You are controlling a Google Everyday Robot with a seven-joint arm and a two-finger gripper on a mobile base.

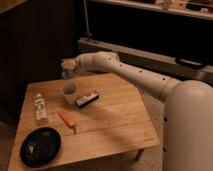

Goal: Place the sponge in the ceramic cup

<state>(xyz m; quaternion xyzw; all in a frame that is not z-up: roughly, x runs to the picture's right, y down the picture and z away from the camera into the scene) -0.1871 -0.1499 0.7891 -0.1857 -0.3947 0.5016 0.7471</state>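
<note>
The robot's white arm (131,76) reaches in from the right, from about 3 o'clock, and goes across the far side of the wooden table (116,122). At the end of the arm is the gripper (68,69). It hangs in the air over the far left part of the table, at about 11 o'clock from the middle of the table.

The pincer is squeezed narrow, and it holds the sponge (67,76). The sponge is a small blue block with a lighter side. It is up in the air, not on the table and not in the cup.

The ceramic cup (69,91) stands upright on the table. It is just under the gripper, a little toward 6 o'clock from it. The sponge and the cup are close, but they do not touch.

A black-and-white block (87,99) lies just beside the cup, at about 4 o'clock from it. An orange stick (66,119) lies on the wood at 6 o'clock from the cup, a bit nearer the front of the table.

A clear bottle (40,108) with a white label stands near the left edge, at about 8 o'clock from the cup. A round black plate (40,146) sits in the front left corner, at 6 o'clock from the bottle, with little bits on it that I cannot tell apart.
</note>
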